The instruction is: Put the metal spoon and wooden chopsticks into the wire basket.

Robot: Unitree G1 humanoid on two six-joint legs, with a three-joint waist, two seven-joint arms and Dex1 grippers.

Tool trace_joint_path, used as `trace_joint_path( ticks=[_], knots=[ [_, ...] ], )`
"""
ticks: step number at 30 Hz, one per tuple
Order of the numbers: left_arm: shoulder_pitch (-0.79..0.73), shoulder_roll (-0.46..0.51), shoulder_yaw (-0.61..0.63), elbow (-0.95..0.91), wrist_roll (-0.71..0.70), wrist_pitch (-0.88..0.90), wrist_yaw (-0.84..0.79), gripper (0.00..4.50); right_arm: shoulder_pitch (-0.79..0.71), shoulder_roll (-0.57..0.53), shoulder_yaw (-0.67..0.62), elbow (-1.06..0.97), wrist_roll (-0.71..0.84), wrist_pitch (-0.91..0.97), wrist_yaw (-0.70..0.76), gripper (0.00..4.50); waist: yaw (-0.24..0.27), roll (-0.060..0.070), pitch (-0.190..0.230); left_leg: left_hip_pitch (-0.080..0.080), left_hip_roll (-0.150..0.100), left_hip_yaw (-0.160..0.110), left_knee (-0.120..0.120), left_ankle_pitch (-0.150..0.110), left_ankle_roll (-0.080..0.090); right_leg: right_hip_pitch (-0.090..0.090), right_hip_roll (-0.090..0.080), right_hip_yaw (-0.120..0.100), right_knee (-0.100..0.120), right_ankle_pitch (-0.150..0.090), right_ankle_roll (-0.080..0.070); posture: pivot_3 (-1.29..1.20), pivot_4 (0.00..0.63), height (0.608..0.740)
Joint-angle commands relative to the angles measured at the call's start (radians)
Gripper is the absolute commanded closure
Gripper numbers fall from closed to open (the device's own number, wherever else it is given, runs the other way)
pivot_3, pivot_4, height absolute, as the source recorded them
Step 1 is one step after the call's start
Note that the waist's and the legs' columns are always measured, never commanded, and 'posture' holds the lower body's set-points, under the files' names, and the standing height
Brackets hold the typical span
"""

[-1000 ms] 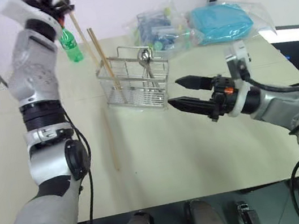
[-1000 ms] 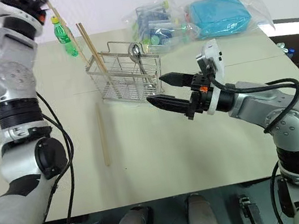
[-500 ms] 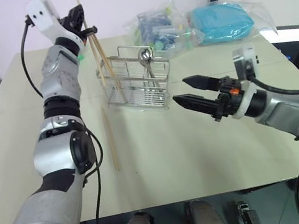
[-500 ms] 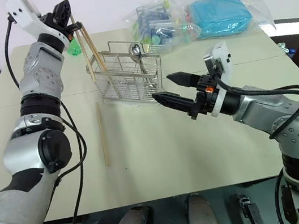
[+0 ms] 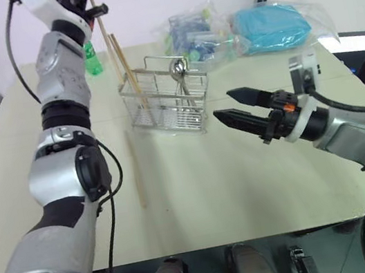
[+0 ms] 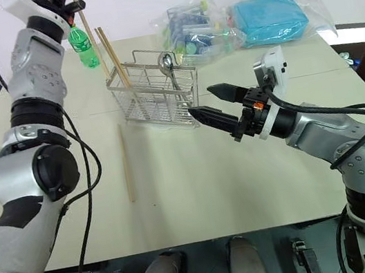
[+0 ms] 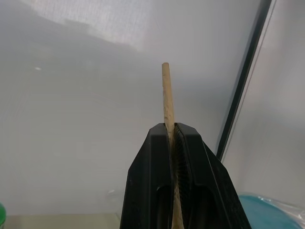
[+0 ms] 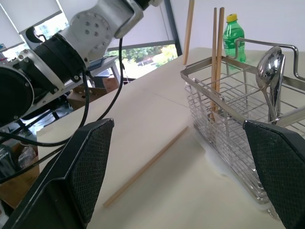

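Left eye view: a long pale wooden chopstick (image 5: 103, 30) is pinched, near upright, by the raised left tool (image 5: 84, 0), whose jaws are pressed on it, seemingly above and behind the left end of the silver wire basket (image 5: 166, 104). Two chopsticks (image 5: 128, 72) and the shiny metal spoon (image 5: 177, 73) are already stood inside. One chopstick (image 5: 134, 169) is left flat on the beige counter (image 5: 204, 182), lengthwise toward the basket, nearer the left arm. The right tool (image 5: 235, 106) is held spread, empty.

A green bottle (image 6: 83, 46) is seen at upper left on the beige table (image 6: 198, 190); 2 clear plastic bags (image 6: 274, 16) are placed at upper right.
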Motion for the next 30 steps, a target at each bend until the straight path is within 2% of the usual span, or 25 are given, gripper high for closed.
trace_joint_path(
  ticks=[1, 7, 12, 15, 21, 22, 27, 30],
  knots=[
    [0.017, -0.01, -0.031, 0.0, 0.055, -0.105, 0.017, 4.46, -0.013, 0.002, -0.025, -0.046, 0.047, -0.016, -0.026, 0.0, 0.0, 0.0, 0.0, 0.0, 0.0, 0.0, 0.0, 0.0, 0.0, 0.0, 0.0, 0.0, 0.0, 0.0, 0.0, 0.0, 0.15, 0.721],
    [0.063, -0.041, -0.034, 0.027, 0.079, -0.176, 0.04, 4.46, -0.008, -0.022, -0.041, -0.056, 0.114, -0.005, -0.065, 0.0, -0.001, 0.0, 0.0, 0.0, 0.0, 0.0, 0.0, 0.0, 0.0, -0.001, 0.0, 0.0, 0.0, 0.0, 0.0, 0.0, 0.15, 0.721],
    [0.083, -0.048, -0.035, 0.016, 0.078, -0.16, 0.029, 4.46, 0.0, -0.039, -0.046, -0.048, 0.129, -0.015, -0.081, 0.0, 0.001, 0.0, 0.0, 0.0, 0.0, 0.0, 0.0, -0.001, 0.001, 0.0, 0.0, 0.0, 0.0, 0.0, 0.0, 0.0, 0.15, 0.721],
    [0.091, -0.05, -0.025, -0.007, 0.061, -0.132, 0.016, 3.37, -0.001, -0.037, -0.039, -0.038, 0.121, -0.022, -0.08, 0.0, 0.0, 0.0, 0.0, 0.0, 0.0, 0.0, 0.001, -0.003, 0.006, 0.0, 0.0, 0.0, 0.0, 0.0, 0.0, 0.0, 0.15, 0.721],
    [0.153, -0.05, -0.032, -0.185, 0.019, -0.005, -0.015, 0.32, -0.008, -0.029, -0.016, -0.021, 0.088, -0.035, -0.059, 0.0, -0.002, 0.0, 0.0, 0.0, 0.0, 0.0, 0.0, -0.003, 0.006, 0.0, 0.0, 0.0, 0.001, 0.0, 0.0, 0.0, 0.15, 0.721],
    [0.177, -0.044, -0.037, -0.255, 0.005, 0.05, -0.022, 0.04, -0.01, -0.03, -0.011, -0.017, 0.079, -0.037, -0.05, 0.0, -0.003, 0.0, 0.0, 0.0, 0.0, 0.0, 0.0, -0.003, 0.006, 0.0, 0.0, 0.0, 0.001, 0.0, 0.0, 0.0, 0.15, 0.721],
    [0.304, 0.005, -0.051, -0.628, -0.057, 0.305, -0.018, 0.04, -0.023, -0.033, 0.008, 0.012, 0.04, -0.048, -0.007, 0.0, -0.008, 0.0, 0.0, 0.0, 0.001, 0.0, 0.0, -0.003, 0.006, 0.0, 0.0, 0.0, 0.001, 0.0, 0.0, 0.0, 0.15, 0.721],
    [0.343, 0.043, -0.028, -0.777, -0.103, 0.457, 0.036, 0.04, -0.04, -0.033, 0.019, 0.035, 0.014, -0.052, 0.024, 0.0, -0.006, 0.0, 0.0, 0.001, 0.001, 0.0, 0.0, -0.003, 0.006, 0.0, 0.001, 0.0, 0.001, 0.0, 0.0, 0.0, 0.15, 0.721]
  ],
)
